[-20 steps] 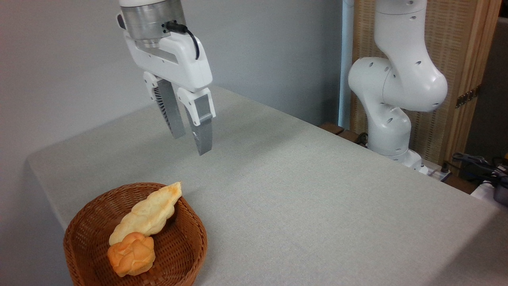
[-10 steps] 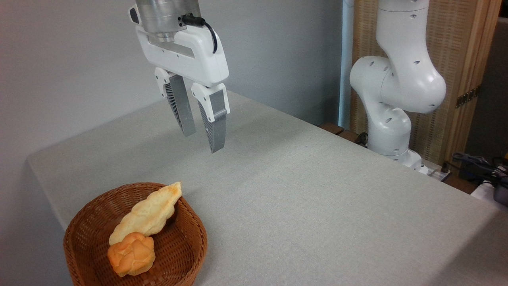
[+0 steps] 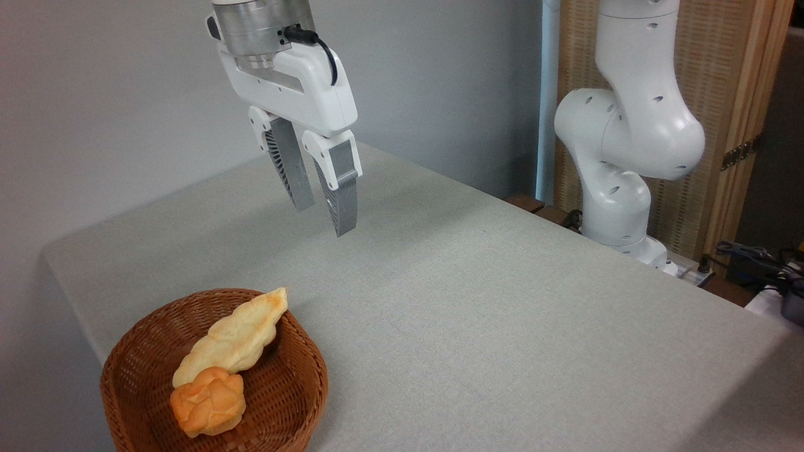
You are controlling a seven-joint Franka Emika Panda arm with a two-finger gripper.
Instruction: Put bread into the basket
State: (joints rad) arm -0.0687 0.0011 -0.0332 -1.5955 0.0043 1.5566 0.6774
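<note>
The orange-golden bread bun with its cracked lobed top lies inside the reddish-brown wicker basket at the lower left, near the front rim. A long pale braided pastry rests behind it, leaning on the basket's far rim. My gripper hangs high above the table, well up and to the right of the basket. Its two grey fingers stand wide apart with nothing between them.
The grey table stretches right from the basket. The arm's white base stands at the table's far right edge, with cables beside it. A wooden screen and a grey wall lie behind.
The gripper has moved slightly right, staying at about the same height, then stopped. The bun and pastry have stayed still in the basket.
</note>
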